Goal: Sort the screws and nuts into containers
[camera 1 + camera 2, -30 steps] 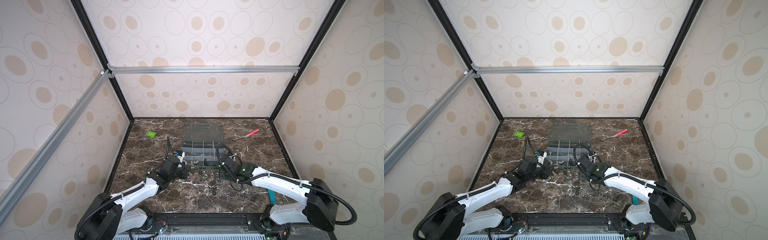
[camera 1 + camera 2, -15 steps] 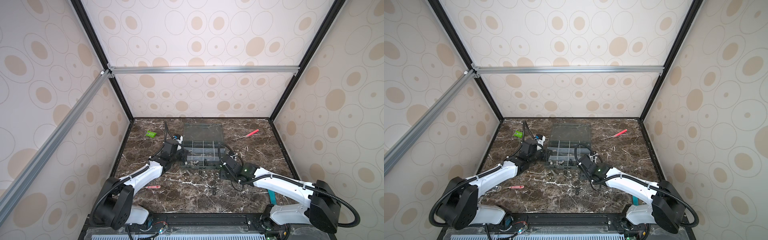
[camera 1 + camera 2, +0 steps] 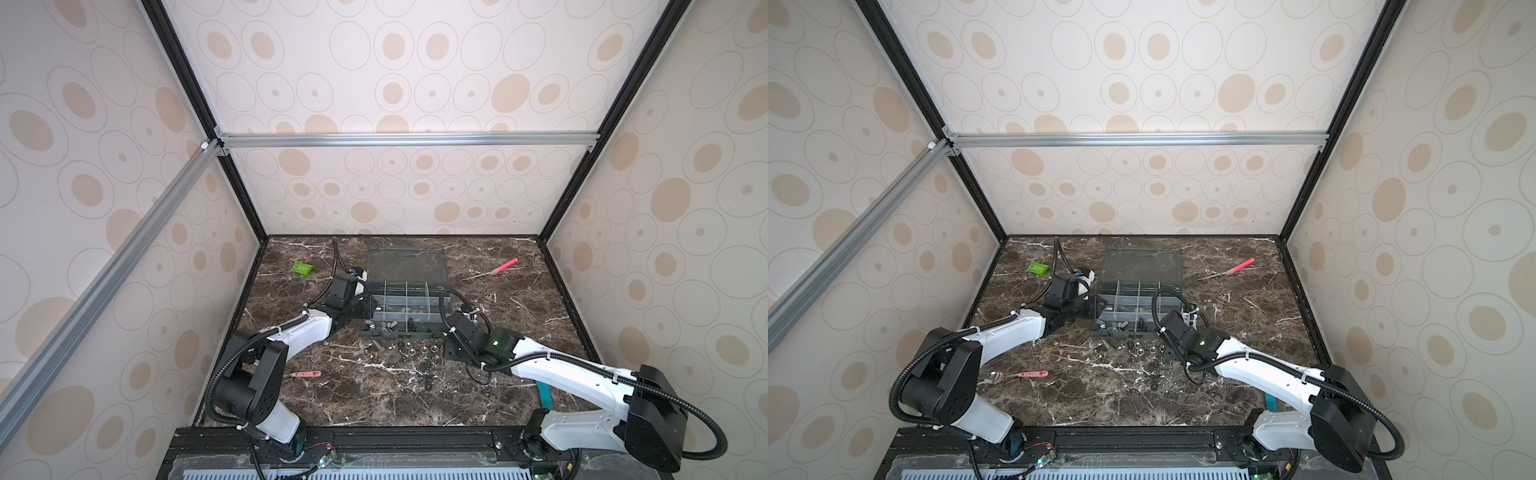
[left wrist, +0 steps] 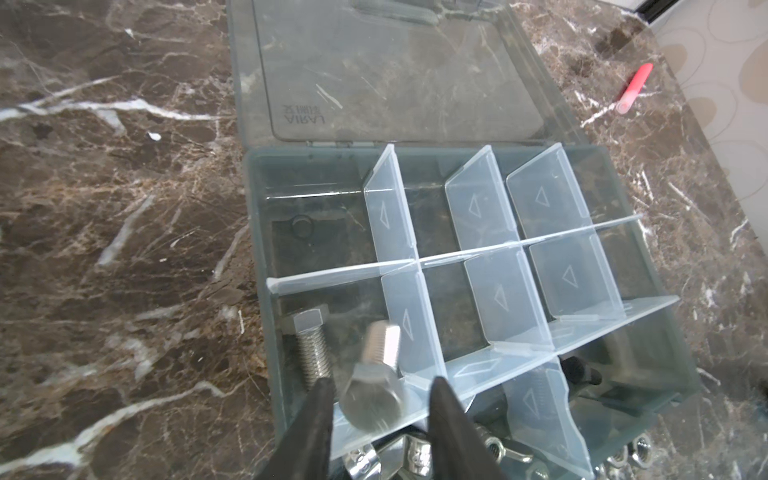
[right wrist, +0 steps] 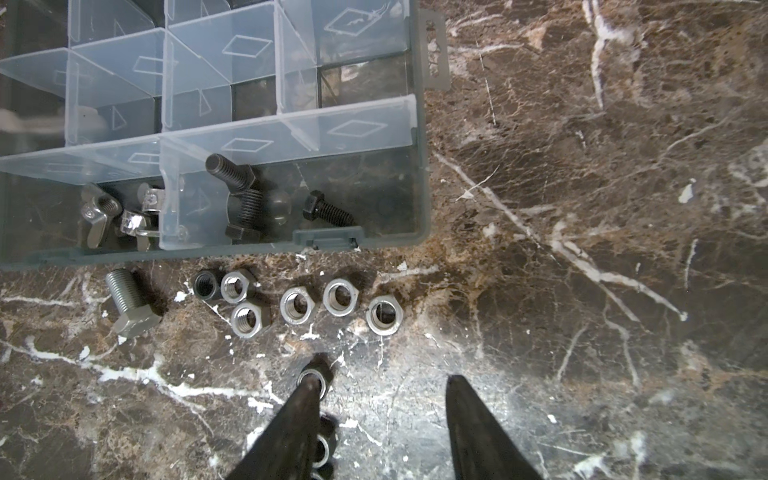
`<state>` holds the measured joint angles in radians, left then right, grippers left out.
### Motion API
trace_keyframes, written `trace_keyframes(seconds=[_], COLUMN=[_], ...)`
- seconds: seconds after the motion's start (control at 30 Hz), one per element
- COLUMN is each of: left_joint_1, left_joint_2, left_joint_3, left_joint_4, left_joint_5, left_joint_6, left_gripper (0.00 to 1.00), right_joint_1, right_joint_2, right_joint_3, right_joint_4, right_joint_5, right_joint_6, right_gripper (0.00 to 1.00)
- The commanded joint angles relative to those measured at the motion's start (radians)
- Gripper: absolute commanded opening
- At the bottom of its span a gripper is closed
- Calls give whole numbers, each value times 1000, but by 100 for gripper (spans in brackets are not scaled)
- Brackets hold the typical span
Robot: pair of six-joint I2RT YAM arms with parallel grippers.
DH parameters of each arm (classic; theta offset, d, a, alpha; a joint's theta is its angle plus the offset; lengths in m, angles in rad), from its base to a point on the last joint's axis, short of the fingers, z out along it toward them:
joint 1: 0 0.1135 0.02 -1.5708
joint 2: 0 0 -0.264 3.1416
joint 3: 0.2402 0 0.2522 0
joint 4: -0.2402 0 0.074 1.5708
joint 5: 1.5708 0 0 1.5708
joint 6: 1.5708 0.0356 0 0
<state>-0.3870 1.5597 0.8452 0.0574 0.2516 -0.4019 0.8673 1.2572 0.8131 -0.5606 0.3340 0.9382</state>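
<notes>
Short silver hex-head steel screw, motion-blurred, lay loose between the left gripper's parted fingers, above the grey plastic organizer box. The right gripper's fingers stood apart, silver hex nuts just ahead.

Both my arms match. The left arm and right arm wear glossy white shells on their links, joined by chunky black joint housings. Ribbed black cable conduit loops along the outside of each. A small green light glows on the right wrist. My left claw and right claw end in matte black, tapering fingers.
</notes>
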Motion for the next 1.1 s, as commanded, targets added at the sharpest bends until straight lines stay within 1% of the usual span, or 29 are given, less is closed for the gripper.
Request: trace_keyframes(seconds=[0.0, 0.3, 0.5, 0.73, 1.07], left_joint_1=[8, 10, 9, 10, 10], left_joint_2=[-11, -92, -172, -267, -368], left_joint_3=[28, -50, -114, -186, -253], left_joint_4=[16, 41, 44, 52, 34], left_joint_5=[8, 2, -18, -41, -72], left_joint_6=[8, -33, -68, -111, -148], left_gripper=[42, 42, 42, 43, 43], right_joint_1=[-3, -3, -3, -3, -2], right_joint_2=[-19, -32, -31, -13, 21], right_joint_3=[-15, -29, -39, -22, -18], right_joint_4=[-29, -24, -4, 0, 34], right_joint_5=[23, 20, 8, 1, -30], right_joint_6=[24, 24, 20, -3, -27], right_gripper=[53, 53, 53, 53, 53])
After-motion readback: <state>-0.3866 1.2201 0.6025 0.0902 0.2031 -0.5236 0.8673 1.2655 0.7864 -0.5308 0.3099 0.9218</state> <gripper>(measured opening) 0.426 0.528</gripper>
